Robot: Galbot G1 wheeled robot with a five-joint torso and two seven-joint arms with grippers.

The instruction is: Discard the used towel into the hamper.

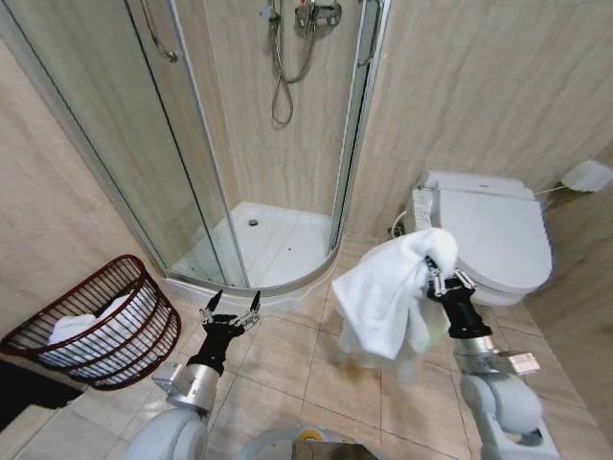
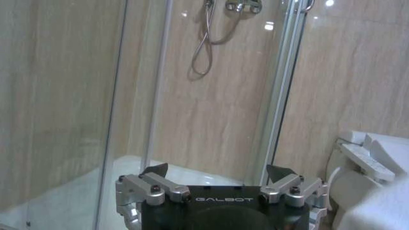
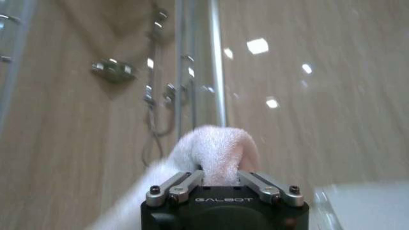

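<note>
Two arms are seen, each ending in a tool. The left tool is built of a matte black block from which silver metal brackets rise, capped with dark pointed fingertips. Small dark screws are set into the brackets, and "GALBOT" is printed in pale letters across the black face. The right tool is made alike: black housing, silver finger links, dark screws, the same lettering. Behind each black wrist a silver-grey cylindrical joint and rounded light-grey arm shells are fitted.
</note>
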